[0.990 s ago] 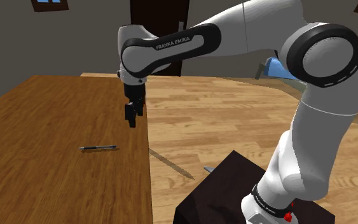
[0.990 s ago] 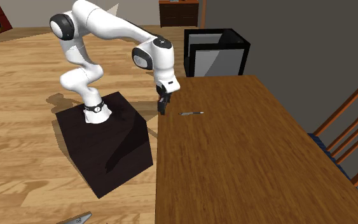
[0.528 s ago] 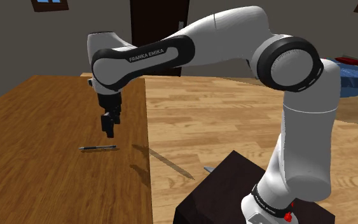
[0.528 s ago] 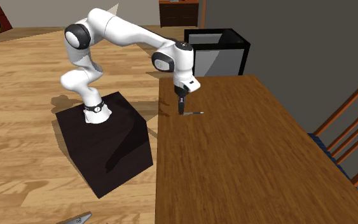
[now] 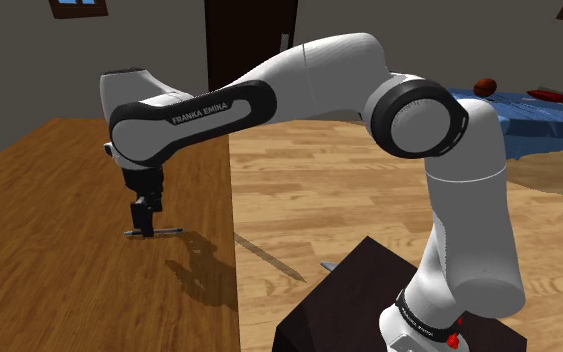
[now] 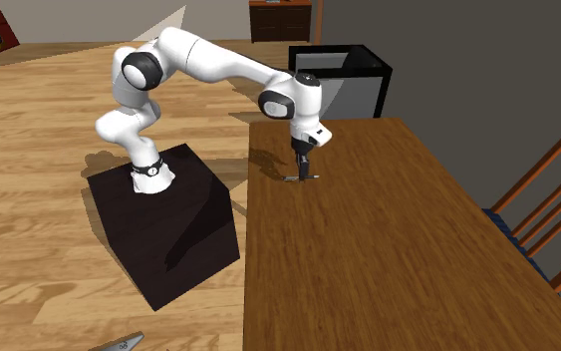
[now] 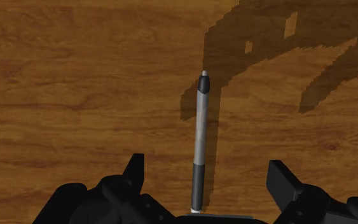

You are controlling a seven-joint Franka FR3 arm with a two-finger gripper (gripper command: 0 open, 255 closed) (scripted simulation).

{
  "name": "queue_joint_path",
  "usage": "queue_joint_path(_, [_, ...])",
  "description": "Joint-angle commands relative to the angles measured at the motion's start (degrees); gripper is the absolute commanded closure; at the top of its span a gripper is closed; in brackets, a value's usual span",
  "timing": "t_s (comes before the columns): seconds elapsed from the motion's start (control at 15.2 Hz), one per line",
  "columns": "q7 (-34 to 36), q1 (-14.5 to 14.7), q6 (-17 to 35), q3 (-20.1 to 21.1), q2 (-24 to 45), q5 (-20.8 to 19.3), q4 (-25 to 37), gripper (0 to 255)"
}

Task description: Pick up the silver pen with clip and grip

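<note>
My pincer hangs low over the wooden worktop, pointing straight down, its 2 fingers spread wide and gripping nothing. The silver pen lies flat on the worktop in the gap between them; in the wrist view it touches neither finger. It has a dark band near each end. In the second exterior view, the pen lies close to the worktop's left edge, the side nearest the black stand. The arm's shadow falls across the wood beside it.
</note>
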Motion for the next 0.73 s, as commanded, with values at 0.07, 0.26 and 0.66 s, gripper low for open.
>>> queue_joint_path(0.07, [-0.06,0.05,1.95,-0.08,0.83,-0.17,-1.09,0])
queue_joint_path(0.26, [-0.07,0.06,2.97,-0.13,1.23,-0.25,-1.72,0])
queue_joint_path(0.66, [-0.18,-0.07,3.22,-0.12,0.84,-0.18,-2.37,255])
